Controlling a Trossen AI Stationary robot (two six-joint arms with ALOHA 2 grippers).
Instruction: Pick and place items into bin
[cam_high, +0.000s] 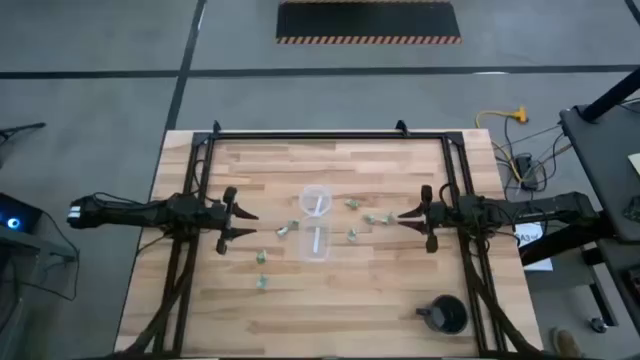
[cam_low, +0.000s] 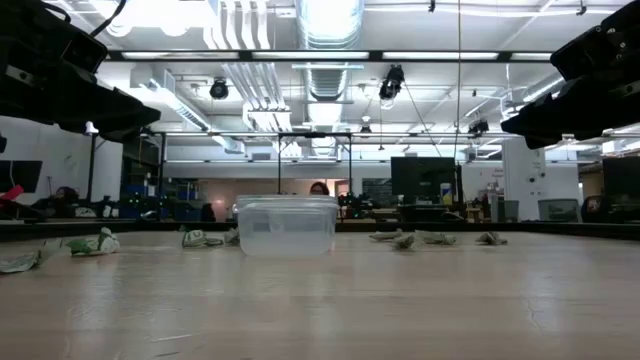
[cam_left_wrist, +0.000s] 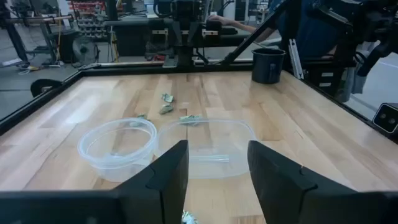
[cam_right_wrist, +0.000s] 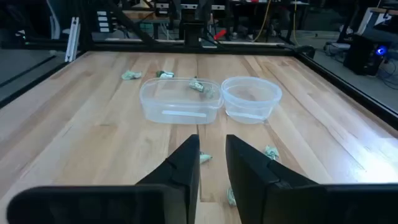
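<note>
The bin (cam_high: 316, 200), a small round clear cup, stands on its base at mid-table, beside a clear rectangular container (cam_high: 317, 242). Several tiny pale green items lie flat on the wood: some to the right of the bin (cam_high: 370, 219), some to the left (cam_high: 283, 230) and some nearer the front (cam_high: 262, 283). My left gripper (cam_high: 240, 222) hovers open left of the containers (cam_left_wrist: 214, 180), holding nothing. My right gripper (cam_high: 405, 215) hovers open to their right, its fingers a narrow gap apart (cam_right_wrist: 212, 171). One item (cam_right_wrist: 204, 158) lies on the table below that gap.
A black round cup with a handle (cam_high: 447, 314) stands near the front right corner. A white strip (cam_right_wrist: 183, 113) lies inside the rectangular container. Black frame rails (cam_high: 200, 180) run along the table's left, right and far sides. Bare wood lies toward the near edge.
</note>
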